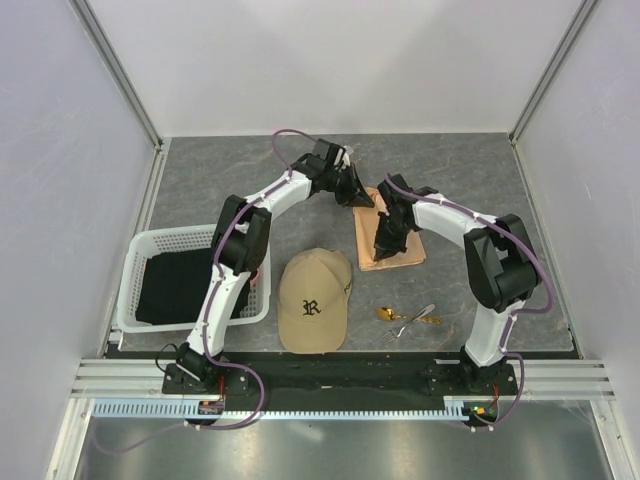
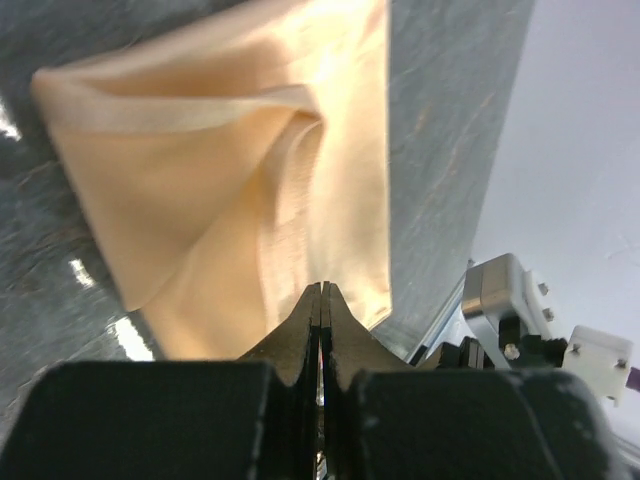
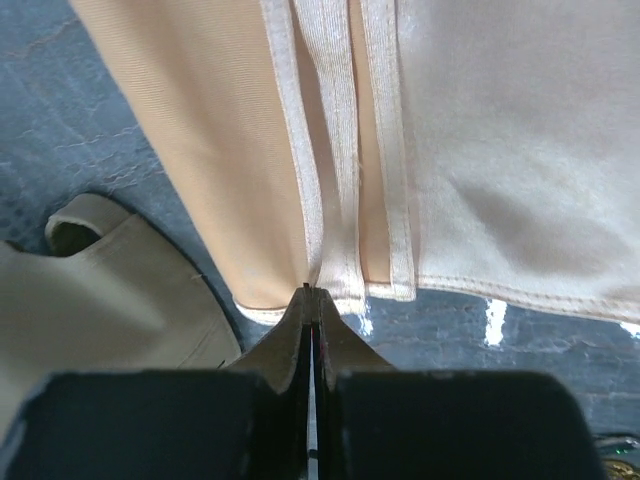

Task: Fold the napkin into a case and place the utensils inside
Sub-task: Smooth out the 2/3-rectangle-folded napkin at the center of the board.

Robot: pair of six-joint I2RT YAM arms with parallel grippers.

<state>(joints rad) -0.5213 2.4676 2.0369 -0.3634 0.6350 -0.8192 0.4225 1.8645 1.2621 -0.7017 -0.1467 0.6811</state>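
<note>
The peach-orange napkin (image 1: 395, 245) lies folded on the grey table, right of centre. My left gripper (image 1: 361, 197) is at its far end, jaws shut on a raised fold of the cloth (image 2: 230, 170). My right gripper (image 1: 382, 246) is over its near left part, jaws shut on the hemmed edge (image 3: 340, 200). The utensils lie near the front: a gold spoon (image 1: 386, 313) and a silvery fork (image 1: 412, 319) beside it, apart from the napkin.
A tan baseball cap (image 1: 314, 298) sits just left of the napkin's near end and shows in the right wrist view (image 3: 90, 310). A white basket (image 1: 137, 262) holding a black cloth (image 1: 180, 285) stands at front left. White walls enclose the table.
</note>
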